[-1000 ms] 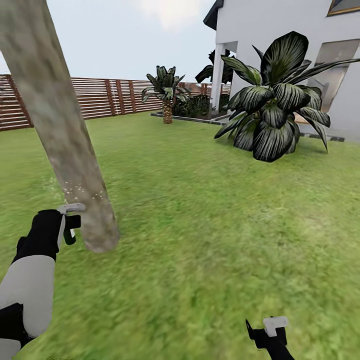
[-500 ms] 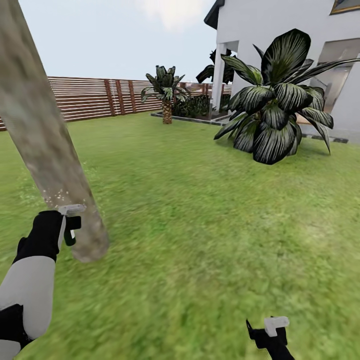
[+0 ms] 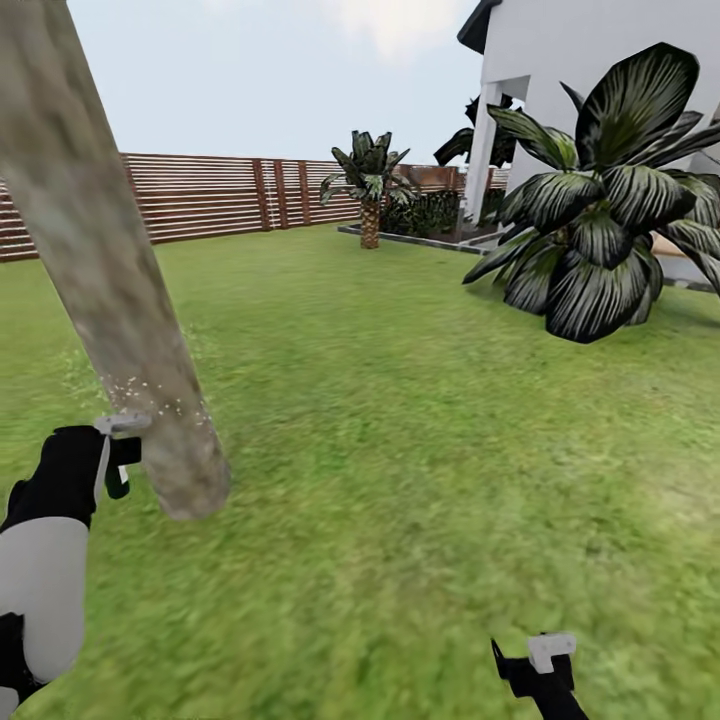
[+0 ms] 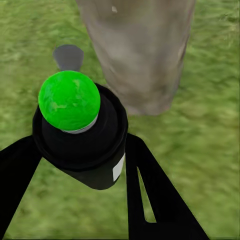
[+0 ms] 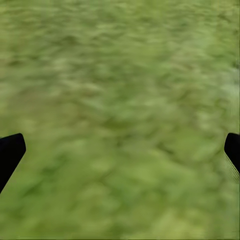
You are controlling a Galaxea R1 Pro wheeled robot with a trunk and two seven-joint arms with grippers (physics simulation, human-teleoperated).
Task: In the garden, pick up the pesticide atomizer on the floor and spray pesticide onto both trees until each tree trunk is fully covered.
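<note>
- Head view: your left gripper (image 3: pixel 118 455) sits low over the lawn (image 3: pixel 420 420), just beside the base of a thick, pale grey-brown tree trunk (image 3: pixel 110 290) that leans up and out past the top of the picture.
- Small white specks dot the bark just above that gripper.
- Left wrist view: the two black fingers (image 4: pixel 150 195) are pinched on the pesticide atomizer (image 4: pixel 82 142), a small dark bottle held between them.
- Its rounded top looks bright green here, not red; I cannot tell why from this angle.
- The bottle's top faces up toward the wrist camera; the tree trunk (image 4: pixel 140 50) stands close ahead, rising from the grass.
- A small grey rounded shape (image 4: pixel 68 56) lies beyond the bottle, beside the trunk; what it is stays unclear.
- Head view again: your right gripper (image 3: pixel 535 668) hangs low near the bottom edge of the picture, well apart from the trunk, over bare grass.
- Right wrist view: the fingertips (image 5: pixel 11 152) stand spread wide at either side, with nothing between them but blurred green grass.
- Farther off, a brown slatted fence (image 3: pixel 220 195) runs along the far edge of the lawn.
- A large striped dark-leaved plant (image 3: pixel 610 220) grows at the lawn's right side, before a white house (image 3: pixel 560 60).
- A smaller palm-like plant (image 3: pixel 370 190) stands near the fence.
</note>
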